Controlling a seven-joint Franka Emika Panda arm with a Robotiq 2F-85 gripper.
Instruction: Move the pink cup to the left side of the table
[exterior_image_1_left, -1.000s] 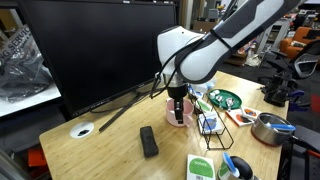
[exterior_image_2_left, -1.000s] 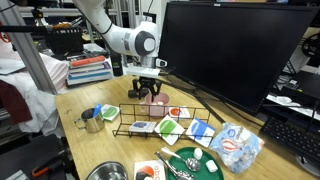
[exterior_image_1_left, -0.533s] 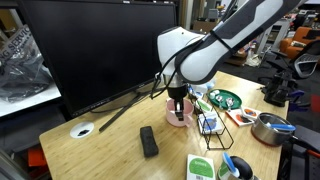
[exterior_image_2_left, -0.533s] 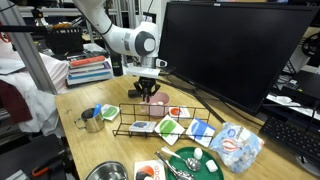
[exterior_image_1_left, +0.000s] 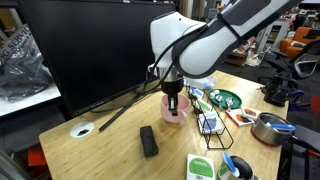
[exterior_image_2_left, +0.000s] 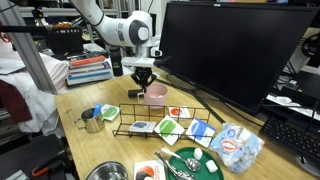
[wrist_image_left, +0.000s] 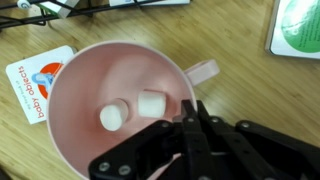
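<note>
The pink cup fills the wrist view, its small handle pointing to the upper right and two white lumps lying inside. My gripper is shut on the cup's rim close to the handle. In both exterior views the gripper comes straight down onto the cup, which appears raised a little off the wood-grain table, in front of the big monitor.
A black remote and the white-ringed cable hole lie on the table. A wire rack with cards, a green bowl, a metal pot and a metal cup stand nearby. A card lies beside the cup.
The jaws have shut on the cup's rim. Arm and cup have risen slightly from where the cup stood.
</note>
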